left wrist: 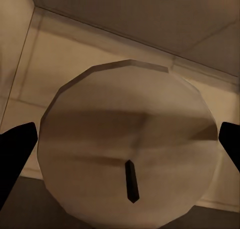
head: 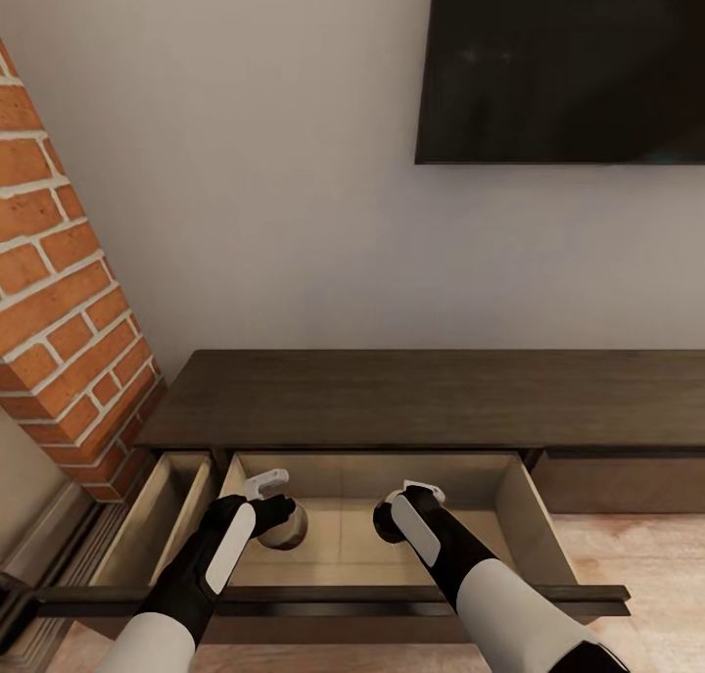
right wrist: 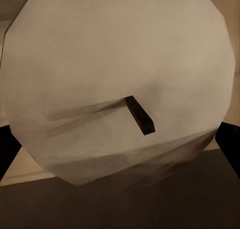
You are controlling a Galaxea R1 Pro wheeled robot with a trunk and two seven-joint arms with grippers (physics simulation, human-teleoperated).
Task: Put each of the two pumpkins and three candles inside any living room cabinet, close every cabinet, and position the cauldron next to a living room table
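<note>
l gripper [head: 277, 509] w/ candle [left wrist: 127, 149], r gripper [head: 397, 512] hides 2nd candle [right wrist: 120, 84]

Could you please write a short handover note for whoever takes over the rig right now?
Left gripper: jaws either side of a candle, inside the open middle drawer of the cabinet.
Right gripper: over the same drawer, a second candle between its jaws.
Whether the candles already rest on the drawer floor cannot be told.
A second drawer to the left is also open.
Done: two candles brought to the drawer.
Left: release both, then fetch the third candle and both pumpkins, shut every drawer, and set the cauldron next to a table.
</note>
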